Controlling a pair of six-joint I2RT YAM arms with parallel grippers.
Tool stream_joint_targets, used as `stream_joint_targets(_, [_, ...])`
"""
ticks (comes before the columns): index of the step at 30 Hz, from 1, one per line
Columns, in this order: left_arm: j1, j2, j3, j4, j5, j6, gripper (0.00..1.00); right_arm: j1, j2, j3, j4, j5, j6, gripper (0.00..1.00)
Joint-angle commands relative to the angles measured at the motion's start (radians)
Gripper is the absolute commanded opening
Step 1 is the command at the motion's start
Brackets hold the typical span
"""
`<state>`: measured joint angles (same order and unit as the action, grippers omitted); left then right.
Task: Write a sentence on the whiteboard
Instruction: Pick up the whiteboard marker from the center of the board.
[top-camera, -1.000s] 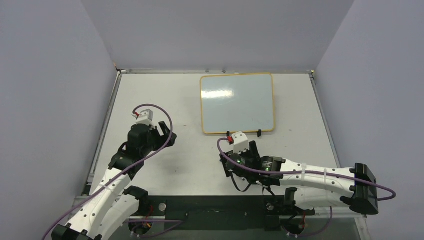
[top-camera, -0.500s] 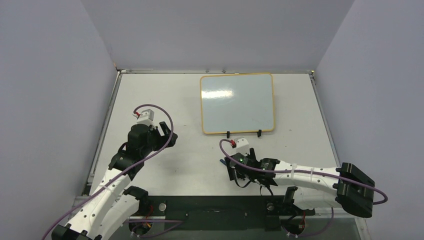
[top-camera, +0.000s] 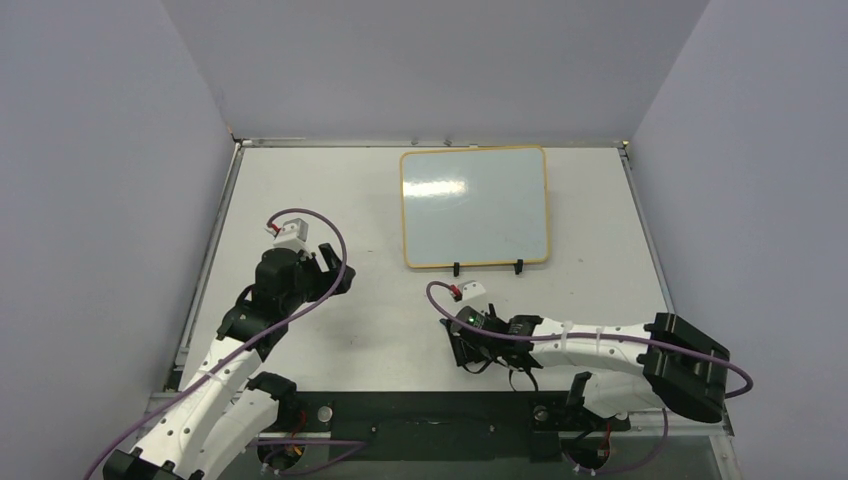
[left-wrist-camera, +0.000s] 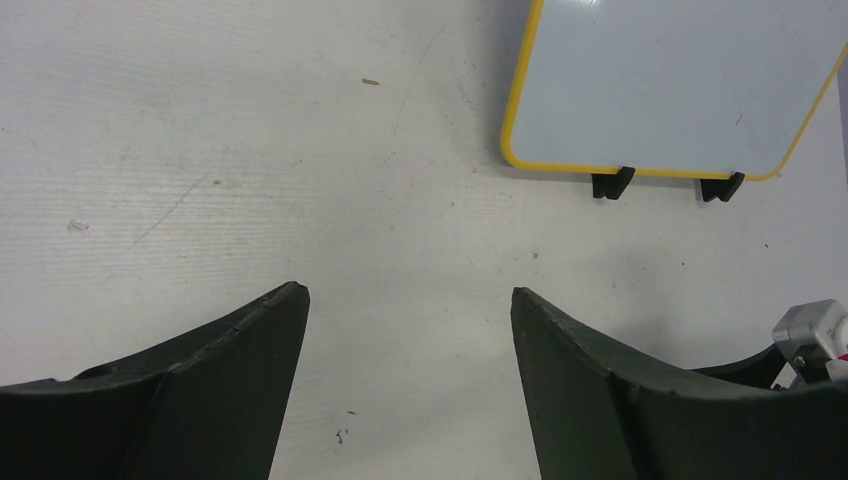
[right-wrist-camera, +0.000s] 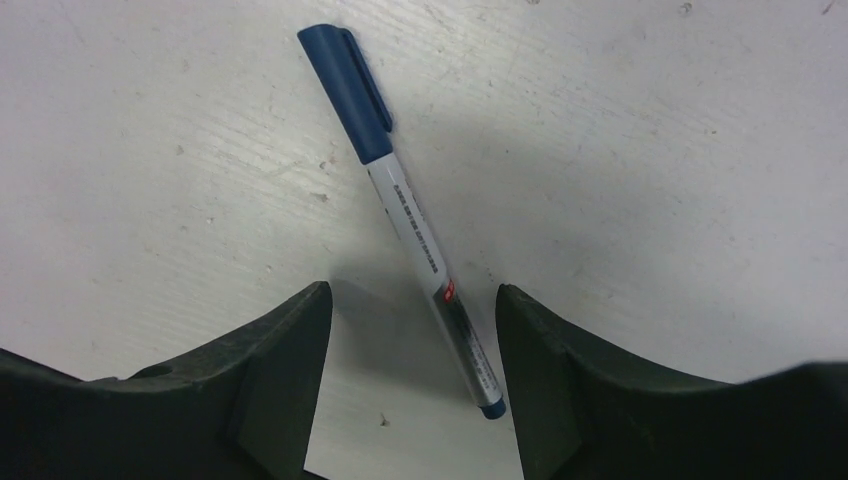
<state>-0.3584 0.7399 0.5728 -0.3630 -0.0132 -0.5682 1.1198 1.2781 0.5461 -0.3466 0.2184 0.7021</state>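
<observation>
Shifting since a second ago: the right arm (top-camera: 600, 345) has sunk lower and drawn back toward the near edge of the counter (top-camera: 300, 190). Its wrist, which sat just short of the whiteboard (top-camera: 475, 210), now lies nearer the bases, and its elbow has swung inward to the left.
Unchanged since then: the left arm (top-camera: 230, 350) and the whiteboard are where they were.
Right pincer (right-wrist-camera: 412, 290): jaws apart, pointing down at the counter and straddling the lower half of a marker (right-wrist-camera: 405, 215). Neither finger visibly presses on the barrel. The marker's butt end lies very close to the right-hand finger, and contact there cannot be told.
Marker: a white barrel with a dark blue cap (right-wrist-camera: 350, 85) still on. It lies flat on the counter, slanting, with the cap end reaching out beyond the fingertips.
Left pincer (left-wrist-camera: 407, 292): jaws spread wide, holding nothing, with bare counter between the fingers.
Right arm pose: stretched low and nearly level, running from its base out to the right and back leftward, with the wrist near the counter's middle.
Left arm pose: raised and bent on the left side, its wrist angled toward the counter's centre.
Whiteboard: it rests at the far middle of the counter, with a yellow-orange frame and two black feet (left-wrist-camera: 612, 182) on its near edge, well apart from both pincers.
</observation>
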Motion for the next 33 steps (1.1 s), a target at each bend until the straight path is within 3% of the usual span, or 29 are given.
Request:
stream_joint_targets(1, [-0.004, -0.013, 0.011, 0.034, 0.004, 0.009, 0.72, 0.006, 0.035, 0.024, 0.033, -0.026, 0.043, 0.56])
stream_joint_targets(5, [-0.004, -0.003, 0.013, 0.038, 0.005, 0.009, 0.72, 0.014, 0.066, 0.031, 0.036, -0.032, 0.043, 0.44])
stream_joint_targets(7, [-0.004, 0.003, 0.014, 0.039, 0.007, 0.009, 0.72, 0.018, 0.079, 0.036, 0.037, -0.037, 0.042, 0.32])
stream_joint_targets(10, [-0.004, 0.004, 0.016, 0.039, 0.009, 0.009, 0.72, 0.03, 0.092, 0.042, 0.04, -0.043, 0.04, 0.05])
stream_joint_targets(11, [-0.004, 0.002, 0.017, 0.036, 0.011, 0.009, 0.72, 0.034, 0.093, 0.043, 0.04, -0.042, 0.039, 0.01])
stream_joint_targets(20, [-0.005, -0.014, 0.038, 0.028, 0.08, 0.007, 0.72, 0.132, 0.029, 0.151, -0.044, 0.018, -0.006, 0.0])
stream_joint_targets(33, [-0.005, 0.04, 0.166, 0.117, 0.513, -0.03, 0.72, 0.173, -0.279, 0.204, -0.039, 0.054, -0.089, 0.0])
